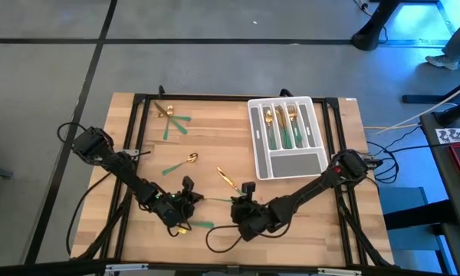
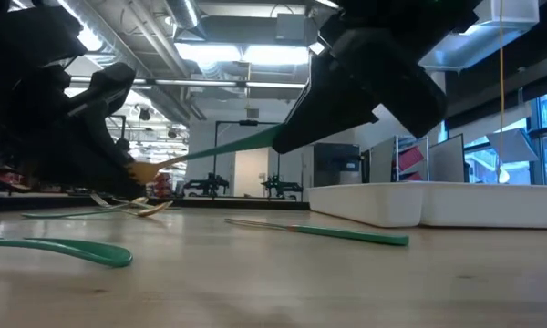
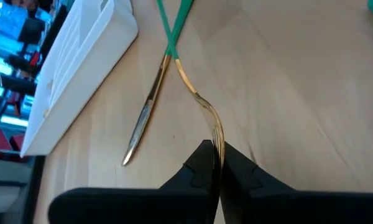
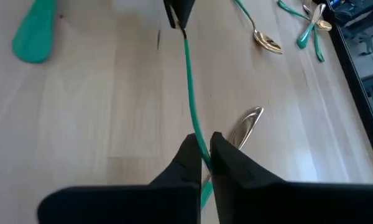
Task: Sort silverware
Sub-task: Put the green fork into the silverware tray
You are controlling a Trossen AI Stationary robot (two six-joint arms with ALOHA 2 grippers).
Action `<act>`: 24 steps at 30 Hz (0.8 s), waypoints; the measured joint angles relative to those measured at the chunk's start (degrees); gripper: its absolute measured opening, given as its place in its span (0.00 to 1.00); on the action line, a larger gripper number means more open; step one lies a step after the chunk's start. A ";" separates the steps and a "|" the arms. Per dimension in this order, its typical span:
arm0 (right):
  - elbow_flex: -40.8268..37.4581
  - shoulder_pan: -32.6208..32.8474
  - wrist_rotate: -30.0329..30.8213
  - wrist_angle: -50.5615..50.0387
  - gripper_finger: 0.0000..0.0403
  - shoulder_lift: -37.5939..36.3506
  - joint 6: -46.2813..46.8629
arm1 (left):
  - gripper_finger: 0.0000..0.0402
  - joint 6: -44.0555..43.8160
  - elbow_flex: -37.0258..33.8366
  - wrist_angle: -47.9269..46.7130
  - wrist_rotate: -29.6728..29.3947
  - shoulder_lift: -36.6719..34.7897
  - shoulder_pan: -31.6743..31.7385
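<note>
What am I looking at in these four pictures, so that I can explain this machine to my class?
It is a robot with two dark arms working at a wooden table. One picture looks straight down, one looks level across the tabletop, and two come from cameras on the arms' wrists. On the table are a white slotted tray with some cutlery in it, a loose spoon, a knife and a small pile of gold, green-handled pieces. Both grippers are shut on one fork: the left gripper pinches its gold tines, and the right gripper its green handle.
</note>
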 joint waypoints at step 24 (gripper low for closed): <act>13.59 -1.89 -11.82 -67.13 0.00 -12.91 26.04 | 0.49 -26.05 -0.03 -10.68 -0.21 -0.09 3.91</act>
